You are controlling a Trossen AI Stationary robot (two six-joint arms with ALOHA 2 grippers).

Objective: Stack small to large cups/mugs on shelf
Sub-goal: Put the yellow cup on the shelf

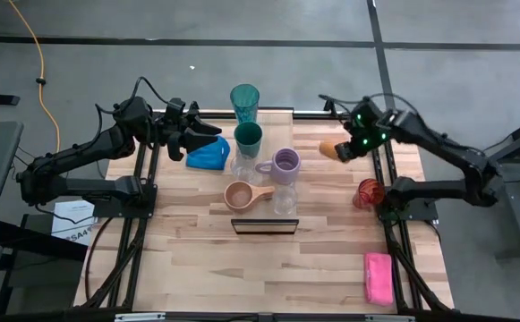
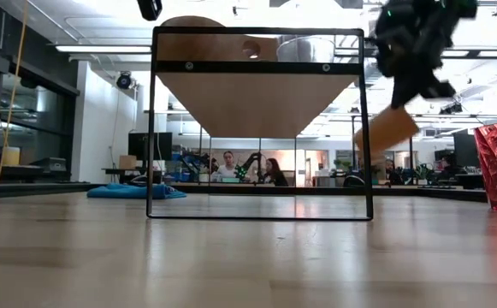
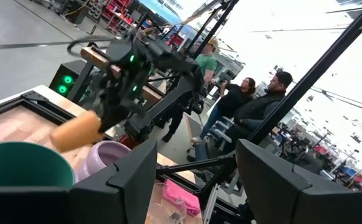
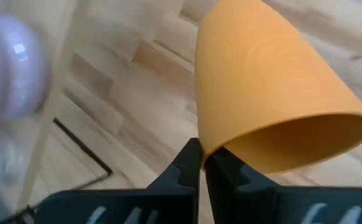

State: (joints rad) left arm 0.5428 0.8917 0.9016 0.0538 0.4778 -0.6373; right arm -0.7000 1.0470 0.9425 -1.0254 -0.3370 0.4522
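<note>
We see a slatted light-wood table (image 1: 197, 259) carrying everything. Near its middle stands the shelf (image 1: 264, 225), a black metal frame with a wooden board, and in the low view the board's underside shows above the frame's posts. On the shelf we count a tan handled mug (image 1: 242, 195), a lavender handled mug (image 1: 285, 163), a dark green cup (image 1: 248, 137) and two clear glasses (image 1: 284, 199). At the far edge rises a tall teal tumbler (image 1: 244, 100). A blue cloth (image 1: 208, 155) lies on the tabletop to the left of the shelf. A red cup (image 1: 368, 191) sits at the right edge and a pink sponge (image 1: 378, 277) lies near the right front corner.
</note>
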